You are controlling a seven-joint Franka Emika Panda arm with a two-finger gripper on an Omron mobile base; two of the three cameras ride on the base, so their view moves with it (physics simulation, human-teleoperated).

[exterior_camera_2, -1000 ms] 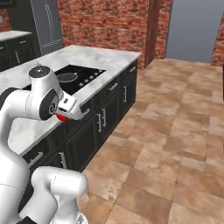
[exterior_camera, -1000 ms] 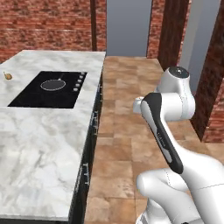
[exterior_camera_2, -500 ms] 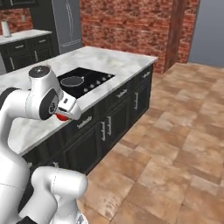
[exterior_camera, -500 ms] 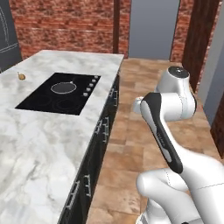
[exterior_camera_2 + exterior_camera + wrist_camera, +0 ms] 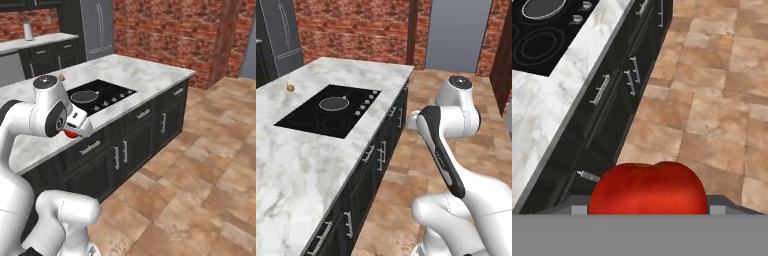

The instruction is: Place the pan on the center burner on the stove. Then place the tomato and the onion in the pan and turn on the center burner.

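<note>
I have the tomato (image 5: 648,188) clamped between the fingers (image 5: 73,133) — it bulges red and glossy at the bottom of the hand view, and in the right base view a sliver of the same red shows under the white hand, hanging out over the cabinet fronts (image 5: 125,150) and floor (image 5: 712,100), short of the tabletop (image 5: 301,175). The finger tips themselves show at both sides of the fruit, so I judge the grip from how it sits wedged there.

Farther out, the pan (image 5: 334,103) already rests on the center burner (image 5: 85,96) of the stove (image 5: 311,125), its dark inside ringed by a lighter rim, with nothing in it that I can see. Beside it runs the row of knobs (image 5: 367,102). The onion (image 5: 290,87) — a small tan bulb — lies well apart from the stove on the far side of the tabletop, near its edge.

By my reckoning the first step is done and the second is under way: the tomato has yet to reach the pan, the onion is untouched, and the burner has still to be turned on. The tomato looks smooth and round, with a faint dimple on top; I expect it could roll once set down.
</note>
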